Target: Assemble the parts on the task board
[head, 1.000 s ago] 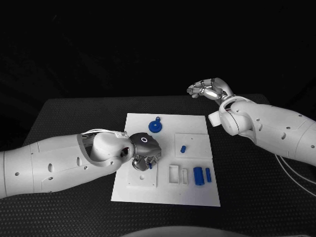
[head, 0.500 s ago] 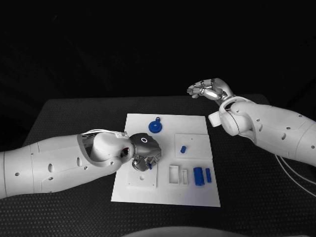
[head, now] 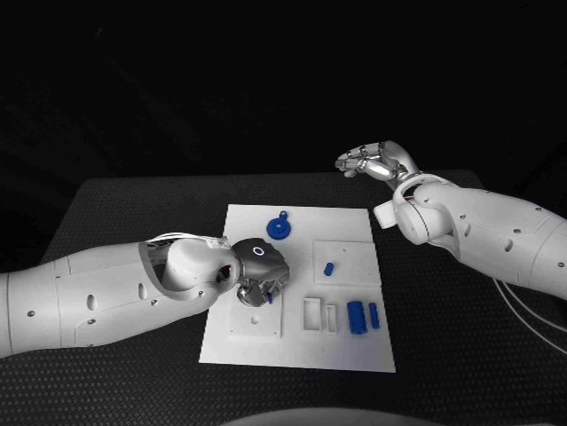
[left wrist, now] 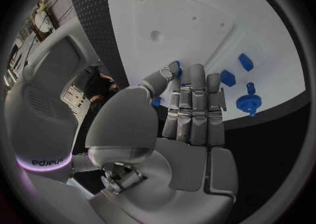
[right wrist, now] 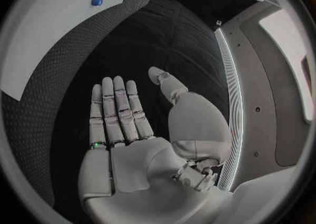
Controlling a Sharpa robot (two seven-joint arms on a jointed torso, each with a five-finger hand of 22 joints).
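One task board (head: 303,342); perhaps five blue parts (head: 356,316); two hands (head: 260,286).

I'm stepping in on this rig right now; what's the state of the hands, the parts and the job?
Left hand: over the task board, pinching a small blue part between thumb and a finger.
Right hand: open, holding nothing, above the table's far edge, off the board.
Parts: round blue part near the far edge; small blue peg mid-board; two blue pieces on the right.
Left to do: seat the held part, then the rest.
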